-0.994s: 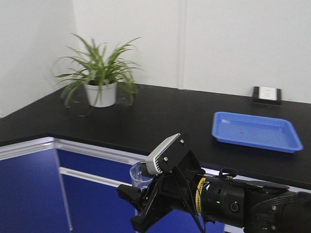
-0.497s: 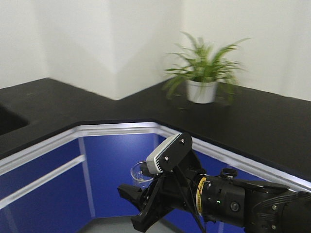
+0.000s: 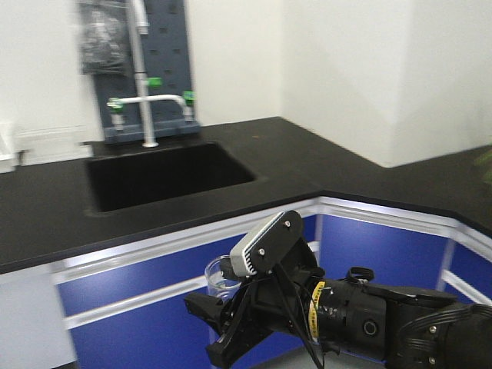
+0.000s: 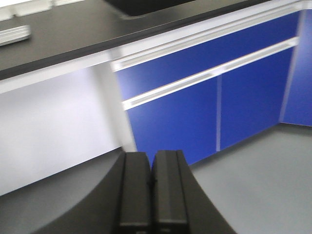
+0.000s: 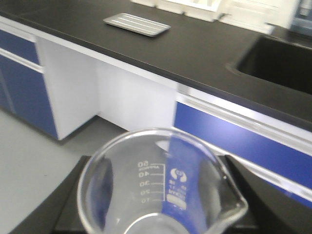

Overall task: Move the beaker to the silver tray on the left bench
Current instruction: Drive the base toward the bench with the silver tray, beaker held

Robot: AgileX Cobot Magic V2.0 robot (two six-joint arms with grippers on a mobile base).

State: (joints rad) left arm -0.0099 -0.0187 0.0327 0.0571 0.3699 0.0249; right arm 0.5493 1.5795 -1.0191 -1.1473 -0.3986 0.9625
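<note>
Glass graduated beaker [image 5: 161,195] clamped in right gripper [image 3: 221,309]; left gripper [image 4: 152,195] jaws together. Base swung: ribbed silver tray [image 5: 137,24] now in sight, left of black sink [image 3: 165,173].

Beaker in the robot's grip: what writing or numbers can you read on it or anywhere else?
"40", "30", "20", "10": white scale on the beaker; top mark blurred, perhaps "50".
Beside the scale, a logo and small print: too blurred to read.
On the arm, a yellow label: too small to read.
</note>
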